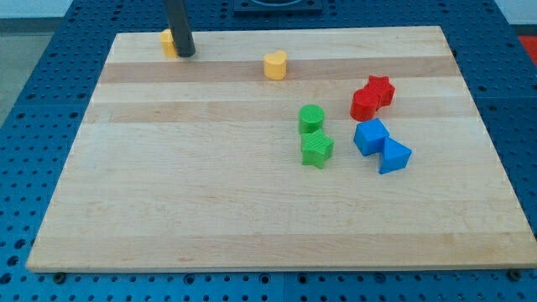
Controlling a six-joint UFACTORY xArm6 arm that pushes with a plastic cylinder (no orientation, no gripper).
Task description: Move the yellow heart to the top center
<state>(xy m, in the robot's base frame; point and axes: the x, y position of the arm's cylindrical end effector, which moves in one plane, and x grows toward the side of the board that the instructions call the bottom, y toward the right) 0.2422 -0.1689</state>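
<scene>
The yellow heart [274,65] sits near the table's [210,210] top centre, well apart from my tip [185,54], the tool, a bare rod holding nothing, which touches another yellow block [169,41] at top left, probably finished pushing.

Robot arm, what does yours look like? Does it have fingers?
No fingers. All that shows of my arm is a straight, dark grey rod, round and smooth like a thick stick, coming in from the view's top. No cables, stripes or markings show on it. Its lower end, my tip, is plain and blunt, the same dark colour as the rest. It sits at a yellow block on the board.
</scene>
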